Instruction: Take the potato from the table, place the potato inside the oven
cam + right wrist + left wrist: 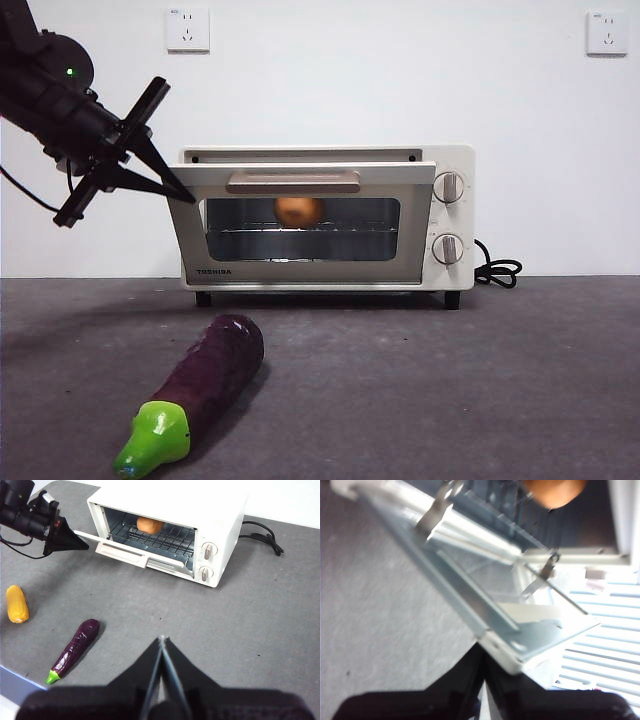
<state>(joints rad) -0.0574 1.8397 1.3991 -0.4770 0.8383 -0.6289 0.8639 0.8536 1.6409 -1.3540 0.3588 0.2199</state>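
The orange-brown potato lies on the wire rack inside the cream-white oven. The oven's glass door stands partly open, tilted outward. My left gripper is shut, its tips touching the door's left top corner from underneath. My right gripper hangs shut high above the table in front of the oven, holding nothing.
A purple eggplant with a green stem lies on the table in front of the oven, to the left. A yellow-orange vegetable lies further left. The oven's black cord coils at its right.
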